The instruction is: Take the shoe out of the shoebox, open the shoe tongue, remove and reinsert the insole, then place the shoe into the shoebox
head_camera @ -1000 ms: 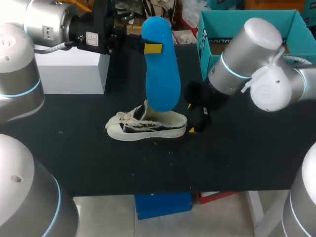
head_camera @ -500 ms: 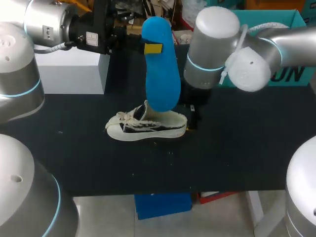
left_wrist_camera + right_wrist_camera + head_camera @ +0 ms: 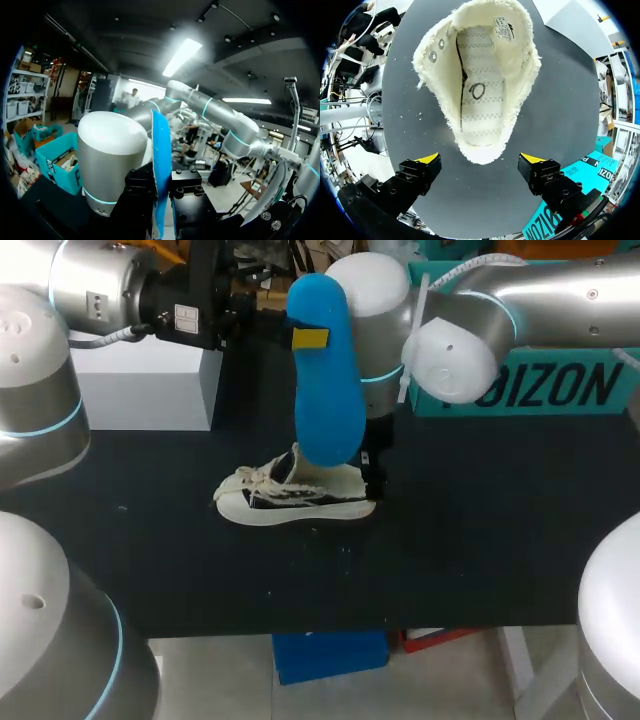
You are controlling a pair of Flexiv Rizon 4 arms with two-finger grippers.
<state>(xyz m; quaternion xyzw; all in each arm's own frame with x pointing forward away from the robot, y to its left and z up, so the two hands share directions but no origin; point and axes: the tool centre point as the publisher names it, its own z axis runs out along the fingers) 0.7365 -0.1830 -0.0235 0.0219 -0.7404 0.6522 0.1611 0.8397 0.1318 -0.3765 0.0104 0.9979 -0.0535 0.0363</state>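
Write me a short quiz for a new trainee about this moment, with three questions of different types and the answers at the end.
1. True or false: the right gripper is shut on the cream canvas shoe.
2. What holds the bright blue foam insole upright above the shoe? A. the left gripper B. the right gripper C. nothing, it lies flat
3. Fill in: the shoe stands on the black table, ___ the teal cardboard shoebox.

Key: 1. False, its fingers stand open on either side of the heel. 2. A. 3. outside.
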